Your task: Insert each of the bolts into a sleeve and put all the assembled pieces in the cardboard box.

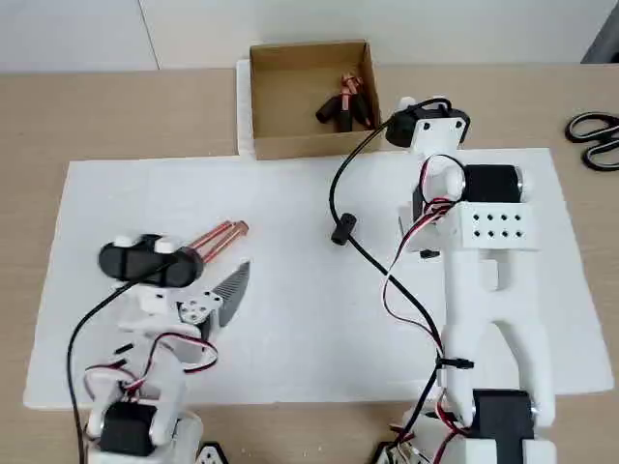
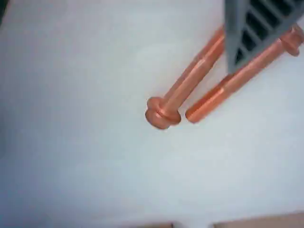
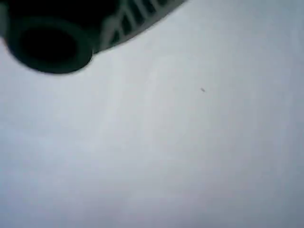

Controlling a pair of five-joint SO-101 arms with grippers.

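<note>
The left pincer [image 1: 222, 259] is hanging spread open, gripping nothing, with the two bolts [image 2: 192, 76] lying side by side on the white mat [image 1: 290, 329] right under its grey finger [image 2: 256, 28]. They are looking stiff, light, slick and ready to roll. Pinching one mid-shank, across its length, seems safest.

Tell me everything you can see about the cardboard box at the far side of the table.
The cardboard box is a small, plain brown carton with an open top. It stands upright at the far edge of the white sheet. Its walls look thin and the rim is slightly uneven. Inside, toward the side nearer the right arm, lie a few assembled pieces, which are copper bolts in black sleeves. The rest of its floor is bare. That arm's far end sits by the box's near corner, and I cannot tell whether they touch.
</note>
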